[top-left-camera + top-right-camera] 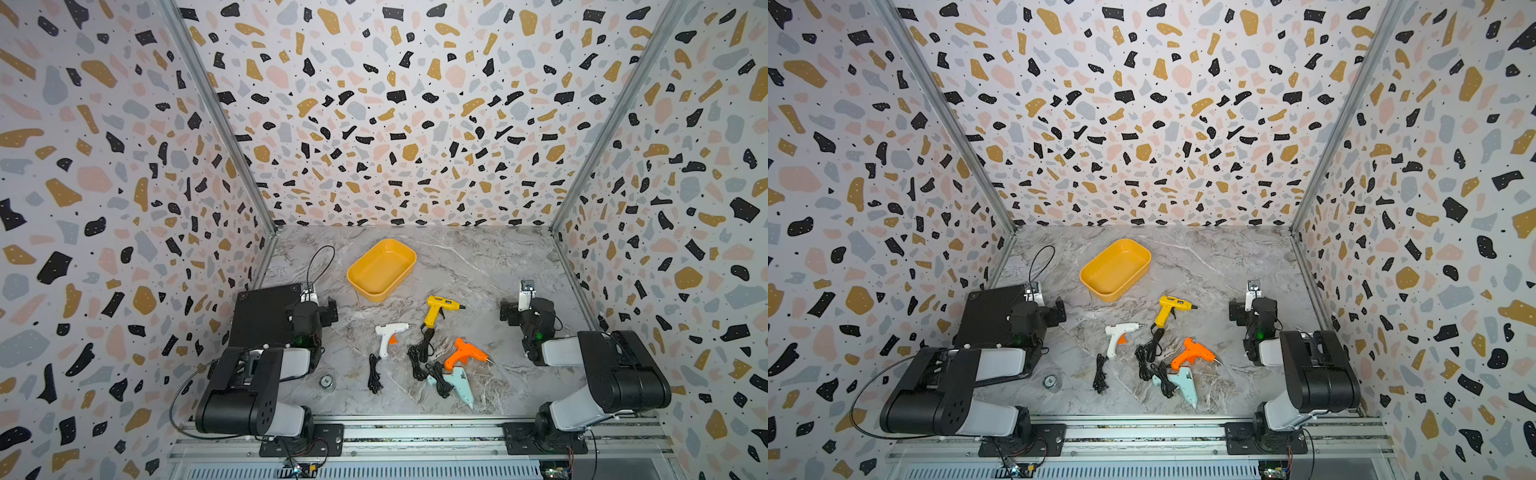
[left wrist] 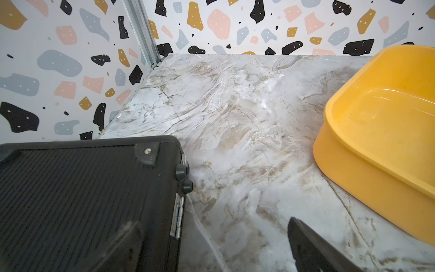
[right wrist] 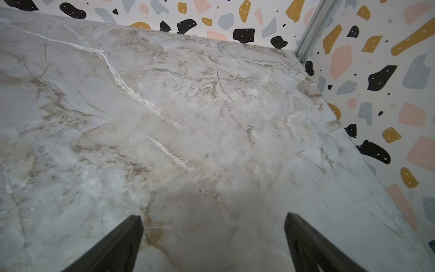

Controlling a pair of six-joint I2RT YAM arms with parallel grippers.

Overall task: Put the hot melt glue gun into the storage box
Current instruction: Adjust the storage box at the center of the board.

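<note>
2 cams overhead; 2 near table [image 3: 211,117].

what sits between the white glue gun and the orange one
A bundled black cord, trailing from the yellow glue gun, lies between the white glue gun and the orange glue gun, in both top views.

No writing can be read; the dark label [image 1: 448,302] on the yellow glue gun [image 1: 435,311] is blurred.

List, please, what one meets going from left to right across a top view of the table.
Black case → left end effector → white glue gun → yellow glue gun → right end effector. Left out for overlap: storage box, orange glue gun, teal glue gun.
</note>
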